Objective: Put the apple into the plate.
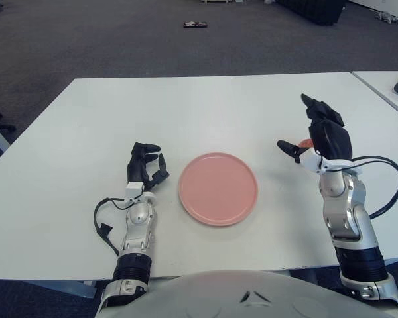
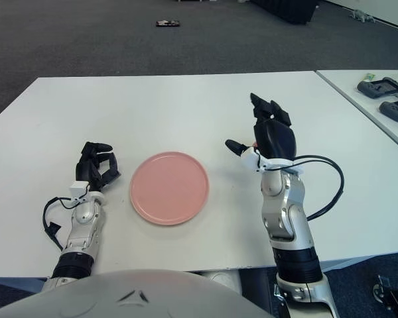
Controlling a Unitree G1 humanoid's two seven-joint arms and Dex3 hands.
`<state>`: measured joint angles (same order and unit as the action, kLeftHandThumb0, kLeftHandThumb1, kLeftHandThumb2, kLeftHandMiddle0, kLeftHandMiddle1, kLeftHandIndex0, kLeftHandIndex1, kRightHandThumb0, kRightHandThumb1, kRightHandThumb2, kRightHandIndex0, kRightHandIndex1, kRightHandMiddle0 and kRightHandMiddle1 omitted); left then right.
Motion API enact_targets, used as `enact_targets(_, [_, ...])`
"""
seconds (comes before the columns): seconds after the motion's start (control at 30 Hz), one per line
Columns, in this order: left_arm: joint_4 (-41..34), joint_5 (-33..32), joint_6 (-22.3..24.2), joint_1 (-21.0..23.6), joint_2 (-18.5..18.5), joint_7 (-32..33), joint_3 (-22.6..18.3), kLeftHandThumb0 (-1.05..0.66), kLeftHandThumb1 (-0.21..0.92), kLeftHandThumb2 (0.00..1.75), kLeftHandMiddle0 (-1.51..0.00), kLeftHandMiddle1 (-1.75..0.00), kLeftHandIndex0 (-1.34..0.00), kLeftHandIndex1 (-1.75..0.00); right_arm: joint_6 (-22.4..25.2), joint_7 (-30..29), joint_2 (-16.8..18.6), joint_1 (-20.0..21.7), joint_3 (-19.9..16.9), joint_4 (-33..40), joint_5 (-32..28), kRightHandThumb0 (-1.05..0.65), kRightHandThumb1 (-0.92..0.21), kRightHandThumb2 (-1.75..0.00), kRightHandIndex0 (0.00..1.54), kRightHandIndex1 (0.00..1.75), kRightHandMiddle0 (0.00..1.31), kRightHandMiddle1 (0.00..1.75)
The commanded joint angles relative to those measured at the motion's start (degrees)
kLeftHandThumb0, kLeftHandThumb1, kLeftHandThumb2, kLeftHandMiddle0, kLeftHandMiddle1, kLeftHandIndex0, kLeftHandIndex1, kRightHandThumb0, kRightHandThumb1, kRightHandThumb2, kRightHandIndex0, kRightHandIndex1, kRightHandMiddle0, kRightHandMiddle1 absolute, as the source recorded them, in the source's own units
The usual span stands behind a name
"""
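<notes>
Not done, barely started. Pink plate [image 1: 217,189] bare at table [image 1: 205,106] centre-near, nothing in it. Apple [image 1: 306,143] only a small red-orange sliver, right of the plate and well apart from it, mostly hidden behind the right robot hand [image 1: 318,136]; seems to sit on the table, contact not visible. Right robot hand raised above the table just on the near side of the apple, fingers [image 1: 316,110] spread and pointing up and away, thumb out to the left toward the plate; released, gripping nothing. Looks like a pre-grasp reach, judging by pose alone. Left robot hand [image 1: 146,167] just left of the plate, low over the table well in from its front edge, fingers loosely curled, holding nothing, idle. Left to do, by my read: close on the apple, lift, carry left across the gap, set down inside the plate rim, let go. Main risk: apple mostly occluded by the hand from the head camera, so grasp alignment hard to verify. Writing/brands: none readable anywhere; plate plain, no legible markings on either robot hand. Dark gadgets [image 2: 385,96] on the neighbouring table far right and a small object on the floor [image 1: 194,25] far back, too small to read.
</notes>
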<state>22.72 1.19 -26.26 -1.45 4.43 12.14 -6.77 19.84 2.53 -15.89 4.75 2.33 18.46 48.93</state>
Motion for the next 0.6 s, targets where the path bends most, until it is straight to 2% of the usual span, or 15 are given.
enact_targets(0.0, [2.9,-0.3,1.5,-1.7,0.3,-0.1,-0.2,-0.42,0.49,1.11,-0.67,-1.73,-0.47,-1.75,4.4,1.7,0.1,3.7,0.5,-1.7,1.9,-0.89,-0.40,-0.83,0.00,0.00,0.00,0.00])
enact_targets(0.2, [3.0,-0.4,1.8,-1.7,0.1,-0.2,-0.1,-0.43,0.48,1.12,-0.69,-1.72,-0.48,-1.75,8.5,3.8,0.0,5.9,0.9,-2.5,1.5,-0.91,-0.39,-0.81,0.00,0.00,0.00,0.00])
enact_targets(0.37, [2.8,-0.3,2.0,-1.8,0.1,0.0,-0.2,-0.43,0.48,1.13,-0.71,-1.72,-0.48,-1.75,6.1,1.9,-2.1,9.7,-0.7,-12.2,-2.6,-0.90,-0.37,-0.80,0.00,0.00,0.00,0.00])
enact_targets(0.57, [2.3,0.1,2.2,-2.1,0.2,0.4,-0.1,-0.43,0.48,1.13,-0.73,-1.72,-0.48,-1.75,6.4,2.7,-3.4,11.2,0.5,-14.9,-3.6,-0.86,-0.31,-0.84,0.00,0.00,0.00,0.00])
